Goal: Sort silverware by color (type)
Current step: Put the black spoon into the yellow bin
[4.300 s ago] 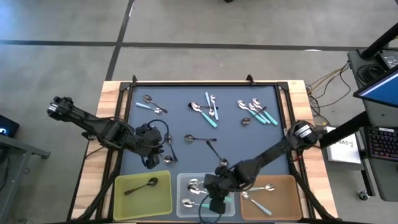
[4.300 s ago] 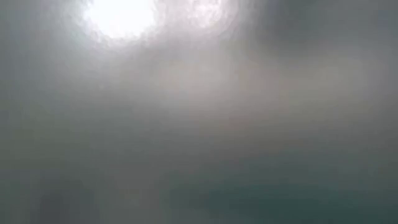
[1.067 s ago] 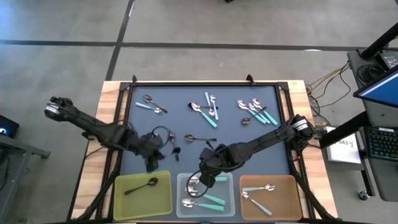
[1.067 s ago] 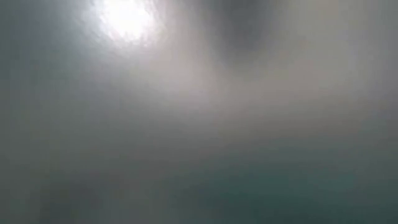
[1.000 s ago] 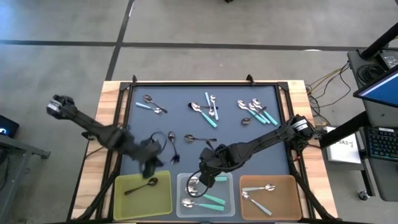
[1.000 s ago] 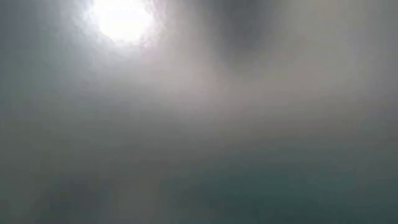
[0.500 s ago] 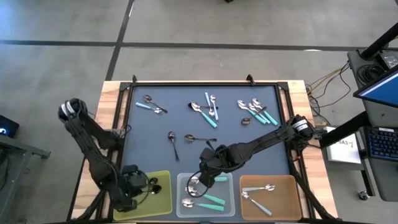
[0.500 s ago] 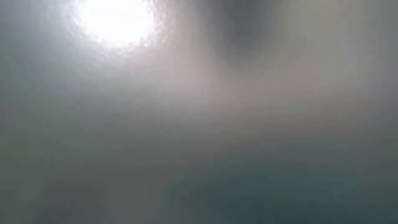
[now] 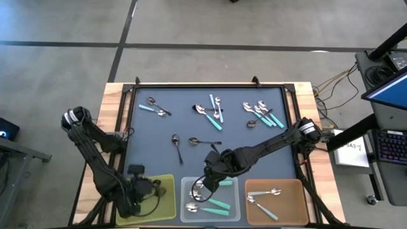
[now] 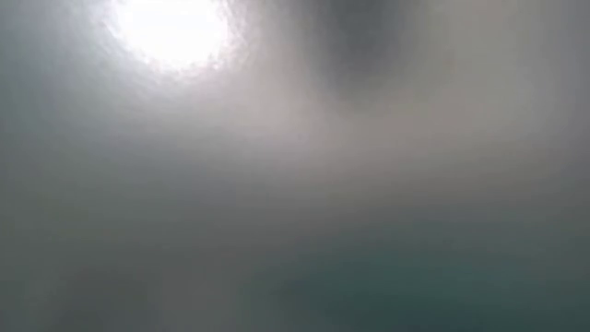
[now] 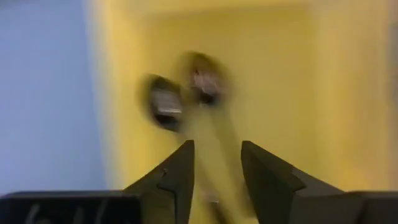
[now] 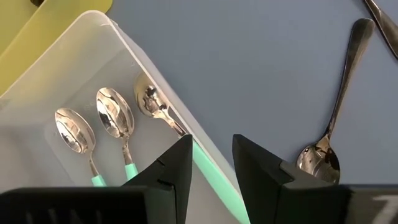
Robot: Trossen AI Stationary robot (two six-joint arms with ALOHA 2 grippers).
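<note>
My left gripper point(image 9: 147, 189) point(image 11: 214, 165) hangs open over the yellow tray point(image 9: 166, 210), pointing steeply down. Below it, two dark metal spoons point(image 11: 163, 102) point(image 11: 204, 78) show blurred on the tray floor point(image 11: 298, 74). My right gripper point(image 9: 205, 183) point(image 12: 211, 158) stands open above the far edge of the clear tray point(image 9: 233, 191). Three teal-handled spoons point(image 12: 115, 118) lie in that tray. One teal handle point(image 12: 217, 180) shows beyond the gap between the right fingers, along the tray's wall. Several more spoons lie on the dark mat point(image 9: 254, 159).
A brown tray point(image 9: 292, 191) with two spoons sits at the near right. Loose dark spoons point(image 9: 177, 145) point(image 9: 200, 141) point(image 12: 339, 93) lie mid-mat, and teal and light-blue spoon groups point(image 9: 211, 113) point(image 9: 262, 113) point(image 9: 154, 107) lie toward the far edge. The low view shows only haze.
My left gripper has swung from the mat's middle left toward the table's near edge and now hangs over the yellow tray, tipped more steeply down. My right arm has moved back to the clear tray's far edge.
</note>
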